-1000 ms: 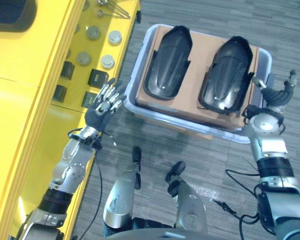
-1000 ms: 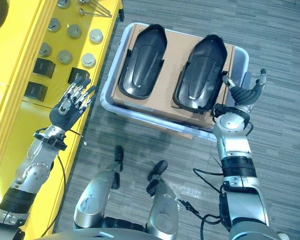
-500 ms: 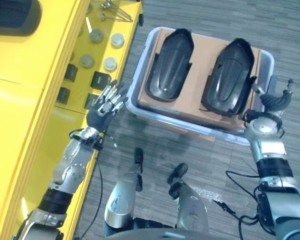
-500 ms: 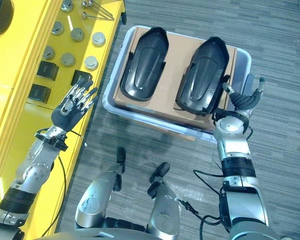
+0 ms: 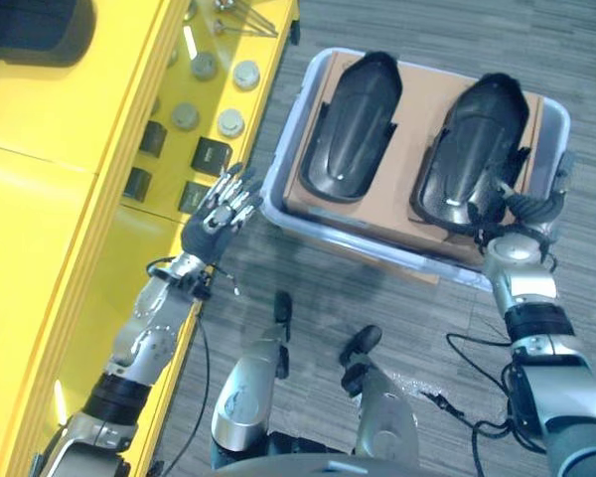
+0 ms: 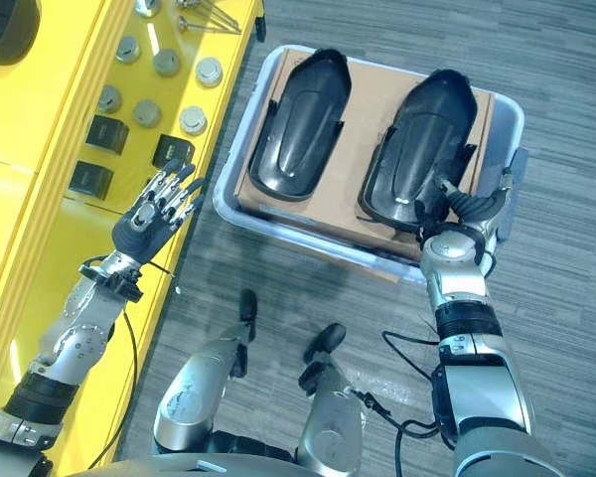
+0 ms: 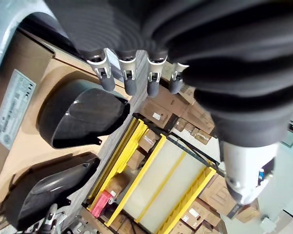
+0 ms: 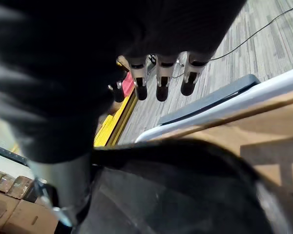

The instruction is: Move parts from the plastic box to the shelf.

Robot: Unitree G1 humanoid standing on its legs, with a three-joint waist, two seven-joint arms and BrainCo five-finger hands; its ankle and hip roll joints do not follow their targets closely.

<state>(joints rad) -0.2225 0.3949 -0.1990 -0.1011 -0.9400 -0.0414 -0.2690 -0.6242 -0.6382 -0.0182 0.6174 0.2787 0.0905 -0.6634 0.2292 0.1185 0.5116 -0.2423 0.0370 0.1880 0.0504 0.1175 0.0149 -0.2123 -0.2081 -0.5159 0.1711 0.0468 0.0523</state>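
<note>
The pale plastic box (image 5: 275, 195) stands on the floor, holding a cardboard box (image 5: 412, 119). Two black moulded parts lie on it side by side: the left part (image 5: 353, 124) and the right part (image 5: 482, 149). My right hand (image 5: 521, 209) is open at the near end of the right part (image 8: 185, 195), its thumb above it and the fingers beside it. My left hand (image 5: 214, 214) hangs open with spread fingers (image 7: 132, 80) between the yellow shelf (image 5: 79, 199) and the box, holding nothing.
On the shelf lie small black blocks (image 5: 211, 156), grey round caps (image 5: 230, 121) and thin metal rods (image 5: 243, 15). A narrow strip of grey floor (image 5: 248, 268) separates shelf and box. Stacked cartons and yellow racking (image 7: 156, 165) stand beyond the box.
The camera has shifted a little. My right hand has come down at the near end of the right black part. The left hand has barely moved.
</note>
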